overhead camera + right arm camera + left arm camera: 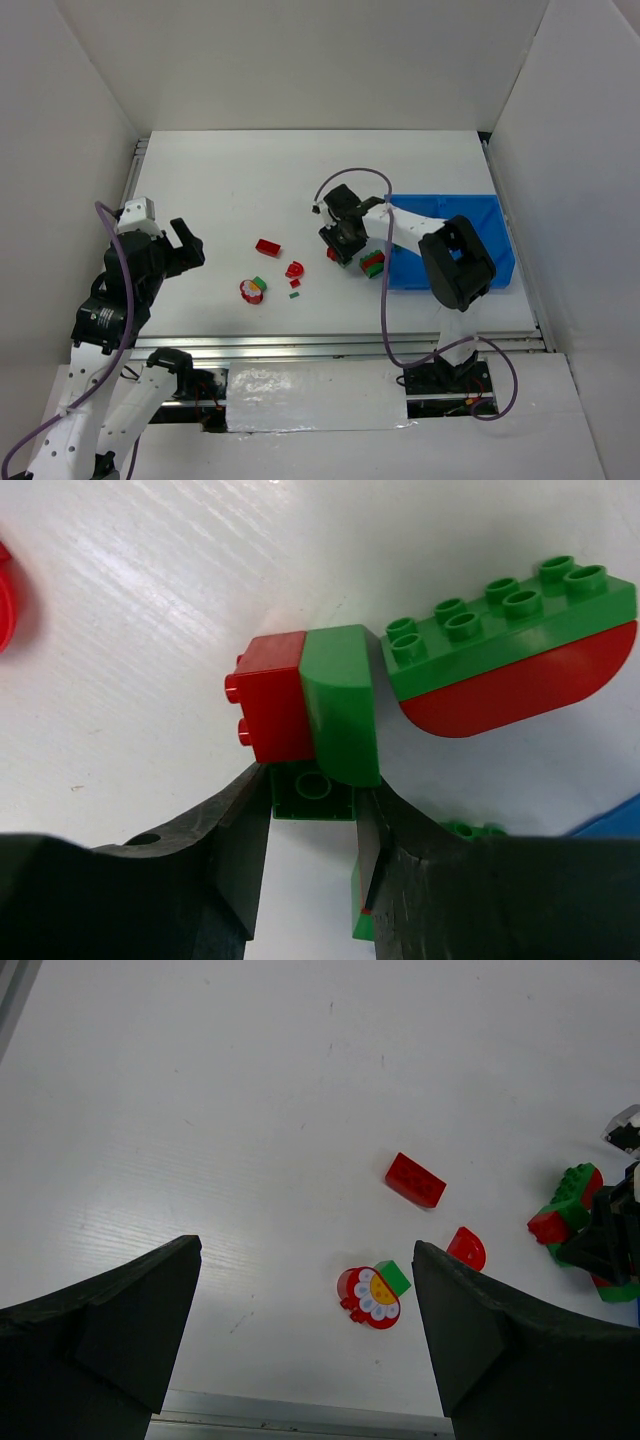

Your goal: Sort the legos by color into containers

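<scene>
My right gripper (312,798) is shut on the green base of a joined red-green brick (338,705), low over the table just left of the blue bin (455,222). In the top view this gripper (342,246) sits over that brick. A long green-on-red curved piece (510,650) lies right beside it, also showing in the top view (373,264). My left gripper (305,1252) is open and empty, held above the table at the left (186,246). To its right lie the round red-white piece (372,1298) with a small green brick (394,1277), a red brick (415,1179) and a red half-round (466,1248).
Two tiny red and green bits (294,290) lie near the half-round (295,269). The bin's left wall (392,262) stands close to my right gripper. White walls enclose the table on three sides. A metal rail (300,345) runs along the near edge.
</scene>
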Controlling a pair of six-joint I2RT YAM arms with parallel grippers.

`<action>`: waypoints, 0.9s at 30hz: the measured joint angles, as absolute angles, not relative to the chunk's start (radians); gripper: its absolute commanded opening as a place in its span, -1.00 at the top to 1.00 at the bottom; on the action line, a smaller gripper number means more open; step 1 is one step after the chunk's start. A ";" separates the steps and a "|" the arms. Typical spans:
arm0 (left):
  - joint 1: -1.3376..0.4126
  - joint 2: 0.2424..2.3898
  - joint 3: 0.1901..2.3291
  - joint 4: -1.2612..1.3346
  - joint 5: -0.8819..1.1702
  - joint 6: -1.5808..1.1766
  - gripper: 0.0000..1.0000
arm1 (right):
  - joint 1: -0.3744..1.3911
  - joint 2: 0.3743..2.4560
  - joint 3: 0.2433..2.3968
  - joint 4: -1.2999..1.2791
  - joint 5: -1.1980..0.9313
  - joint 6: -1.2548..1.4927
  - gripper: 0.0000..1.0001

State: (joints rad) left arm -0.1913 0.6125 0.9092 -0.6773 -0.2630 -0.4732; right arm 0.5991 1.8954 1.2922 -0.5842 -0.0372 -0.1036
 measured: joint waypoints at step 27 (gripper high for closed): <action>-0.191 0.616 0.909 -0.672 -0.255 -0.472 -0.99 | 0.191 1.414 1.248 -0.608 0.417 0.455 -0.39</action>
State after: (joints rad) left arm -0.1913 0.6159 0.9092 -0.6724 -0.2554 -0.4725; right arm 0.1905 1.4139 1.2480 -0.6079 0.4171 0.4553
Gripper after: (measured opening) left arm 0.994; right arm 0.523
